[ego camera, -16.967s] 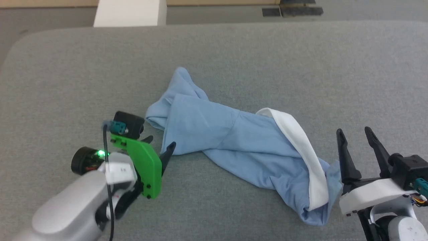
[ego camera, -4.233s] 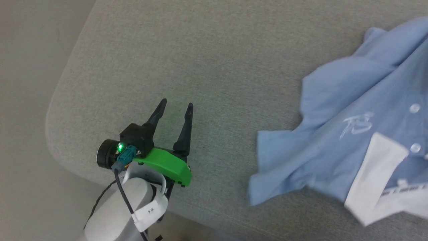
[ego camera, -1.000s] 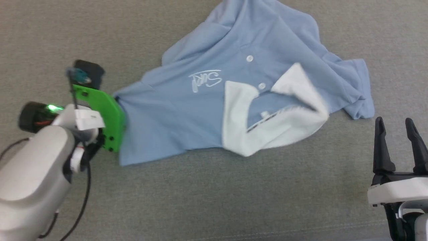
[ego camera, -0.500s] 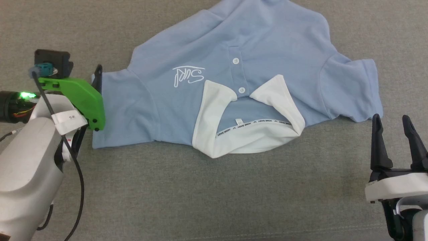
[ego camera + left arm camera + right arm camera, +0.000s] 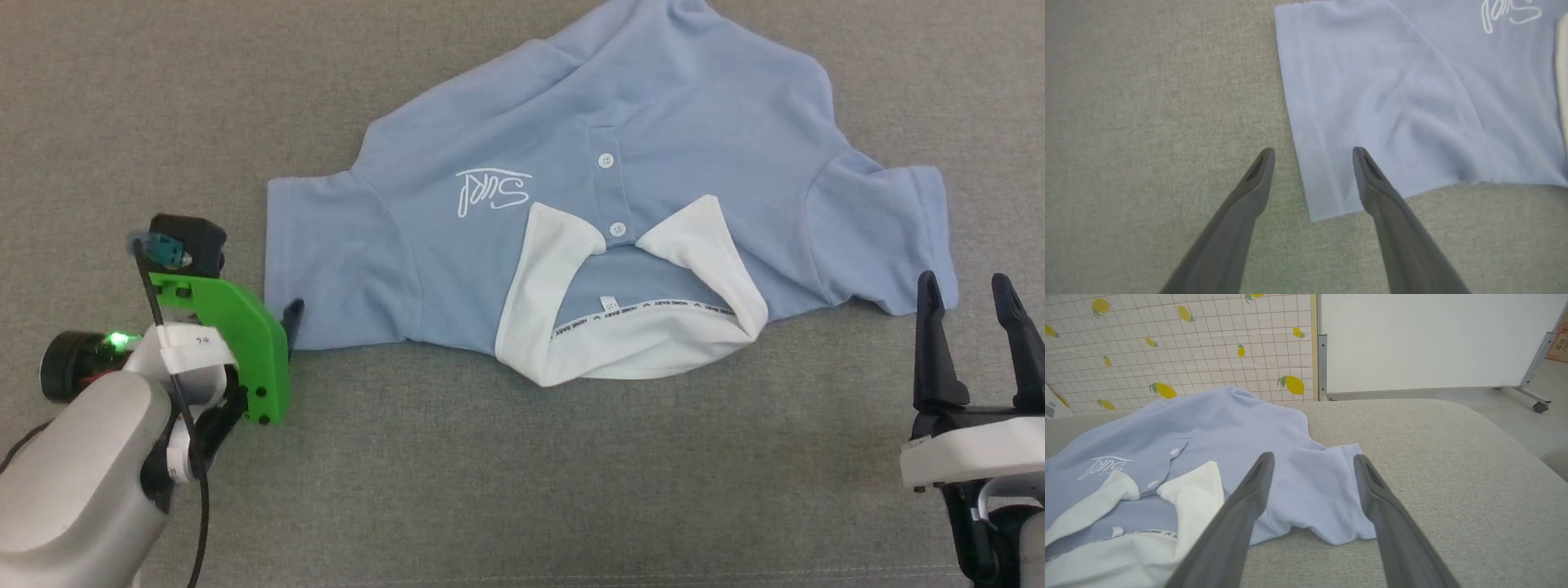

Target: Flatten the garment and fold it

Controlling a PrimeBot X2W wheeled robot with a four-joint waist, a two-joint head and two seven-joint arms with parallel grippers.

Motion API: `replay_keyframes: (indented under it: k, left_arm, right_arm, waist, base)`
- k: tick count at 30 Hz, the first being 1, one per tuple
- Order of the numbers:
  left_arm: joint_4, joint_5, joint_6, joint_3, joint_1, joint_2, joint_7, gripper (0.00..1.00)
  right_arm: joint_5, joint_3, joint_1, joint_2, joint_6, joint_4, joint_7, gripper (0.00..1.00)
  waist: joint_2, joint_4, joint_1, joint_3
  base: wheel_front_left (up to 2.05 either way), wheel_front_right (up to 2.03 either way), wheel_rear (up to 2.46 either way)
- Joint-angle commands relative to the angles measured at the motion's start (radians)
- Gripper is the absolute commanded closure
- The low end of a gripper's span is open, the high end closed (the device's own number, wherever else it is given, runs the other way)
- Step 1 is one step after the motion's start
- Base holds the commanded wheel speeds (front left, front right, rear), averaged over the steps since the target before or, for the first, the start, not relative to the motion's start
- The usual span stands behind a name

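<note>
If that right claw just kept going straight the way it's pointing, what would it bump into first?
Probably the garment, at its near sleeve, which lies straight ahead of the open right gripper. Its height above the fabric is unclear, so it might skim over.

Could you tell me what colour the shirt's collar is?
The collar is white; head view shows it best.

Left gripper [image 5: 1312, 152] low at left, fingers spread wide. Right gripper [image 5: 963, 286] lower right, fingers parted, pointing up.
</note>
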Motion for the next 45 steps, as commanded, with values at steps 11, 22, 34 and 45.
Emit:
replay_keyframes:
  k: [11,22,34,45]
  left_arm:
    - [-0.096,-0.072,0.106,0.013,0.061,0.062,0.158,0.00]
    - [-0.087,-0.169,0.060,0.012,0.112,0.025,0.185,1.00]
    - [-0.126,-0.034,0.082,0.075,0.087,0.009,-0.097,1.00]
    - [-0.236,0.008,0.098,0.053,0.084,0.005,-0.119,1.00]
  right_arm:
    - [0.009,0.005,-0.003,0.002,-0.002,-0.008,-0.006,0.00]
    - [0.005,-0.009,-0.016,0.005,-0.002,0.005,-0.015,0.00]
    - [0.069,-0.044,-0.070,-0.185,-0.002,0.063,0.445,0.00]
    - [0.123,-0.022,-0.241,-0.322,-0.002,0.206,0.869,0.00]
  waist:
    - [0.0000,-0.024,0.0000,0.052]
    - [0.0000,-0.037,0.0000,0.076]
    - [0.0000,0.034,0.0000,-0.009]
    - [0.0000,0.092,0.0000,0.022]
  base:
    - [0.00,0.00,0.00]
    - [0.00,0.00,0.00]
    - [0.00,0.00,0.00]
    - [0.00,0.00,0.00]
